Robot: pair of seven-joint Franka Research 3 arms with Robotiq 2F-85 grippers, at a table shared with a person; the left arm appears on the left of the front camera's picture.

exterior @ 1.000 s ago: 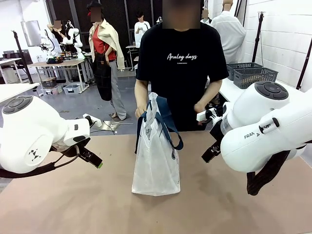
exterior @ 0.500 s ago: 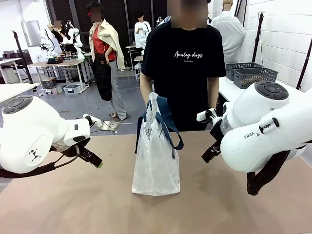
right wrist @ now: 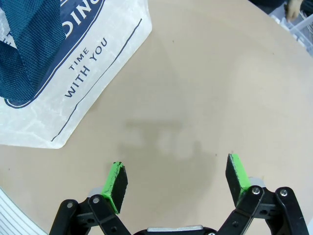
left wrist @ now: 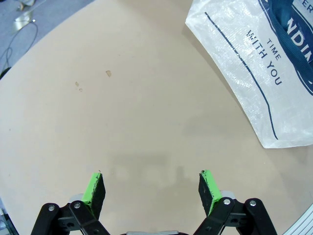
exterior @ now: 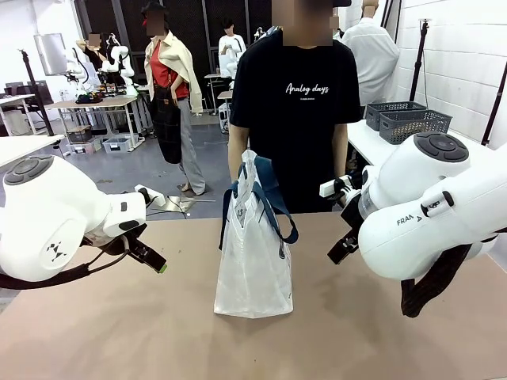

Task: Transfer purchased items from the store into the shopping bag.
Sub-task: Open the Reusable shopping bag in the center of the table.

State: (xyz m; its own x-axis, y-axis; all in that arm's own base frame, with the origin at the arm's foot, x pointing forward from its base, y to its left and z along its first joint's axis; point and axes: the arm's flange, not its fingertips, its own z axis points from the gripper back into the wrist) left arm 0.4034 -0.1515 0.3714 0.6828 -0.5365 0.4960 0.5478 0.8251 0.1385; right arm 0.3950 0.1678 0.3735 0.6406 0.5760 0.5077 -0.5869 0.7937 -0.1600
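Note:
The shopping bag (exterior: 253,253), whitish plastic with navy strap handles, stands upright in the middle of the brown table. My left gripper (exterior: 150,257) hovers left of it, open with nothing between its green pads. In the left wrist view that gripper (left wrist: 151,188) hangs over bare table, with the bag (left wrist: 254,63) at the upper right. To the bag's right, my right gripper (exterior: 342,245) is open and empty too. The right wrist view has it (right wrist: 177,178) above the table and the bag (right wrist: 58,58) at the upper left. The purchased items are out of view.
A person in a black T-shirt (exterior: 295,119) stands at the far edge behind the bag, arms down. Two dark grey mesh baskets (exterior: 408,120) sit on a white side table at the back right. Bare tabletop (exterior: 119,332) lies on both sides of the bag.
The person has lowered both hands and shifted a little to the right. Bag and both arms have stayed where they were.

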